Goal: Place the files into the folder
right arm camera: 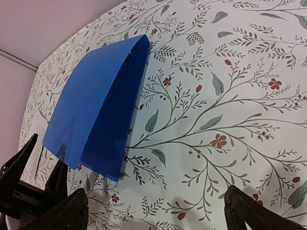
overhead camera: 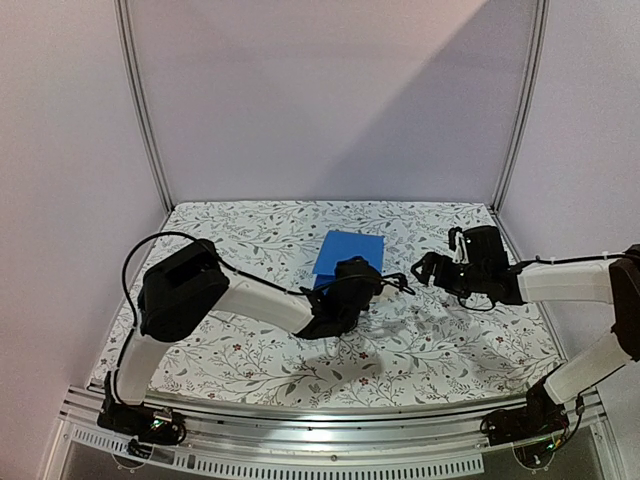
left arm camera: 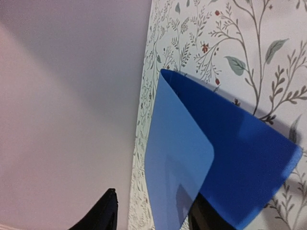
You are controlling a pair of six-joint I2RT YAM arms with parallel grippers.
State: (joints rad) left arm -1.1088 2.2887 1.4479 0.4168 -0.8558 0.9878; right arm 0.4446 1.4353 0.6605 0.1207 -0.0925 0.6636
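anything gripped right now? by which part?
Nothing clamped. Left pincer straddles the near corner of the folder on its raised top cover: one finger sits under the cover, the other stands apart from it. Right pincer is open and empty.

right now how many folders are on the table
1: the blue folder mid-table, cover partly lifted, near edge at the left end effector. No other shows, though part of the table is hidden.
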